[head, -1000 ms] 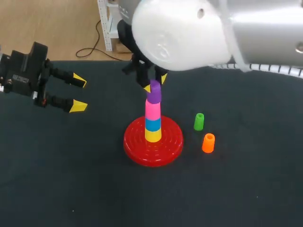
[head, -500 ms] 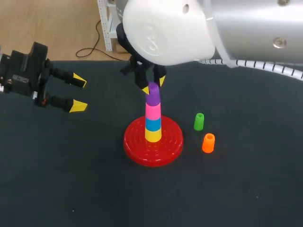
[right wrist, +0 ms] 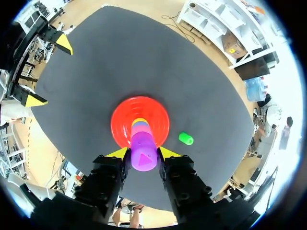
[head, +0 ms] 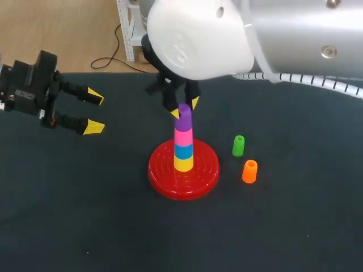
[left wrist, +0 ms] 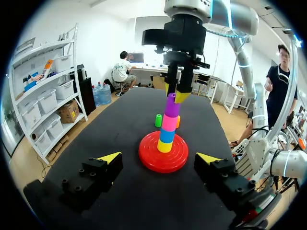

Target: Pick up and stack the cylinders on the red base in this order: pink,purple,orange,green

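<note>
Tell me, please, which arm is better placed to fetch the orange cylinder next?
Right, I think. The orange cylinder stands right of the base, near the right gripper, which need only release the purple cylinder. The left gripper hangs open far left, with the stack in between.

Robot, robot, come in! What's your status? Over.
Right hand shut on purple cylinder, atop pink cylinder. Left hand open, aside. Orange cylinder, green cylinder loose beside red base. Nothing blocking.

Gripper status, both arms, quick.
Left gripper: open, holding nothing.
Right gripper: closed on the purple cylinder.
</note>
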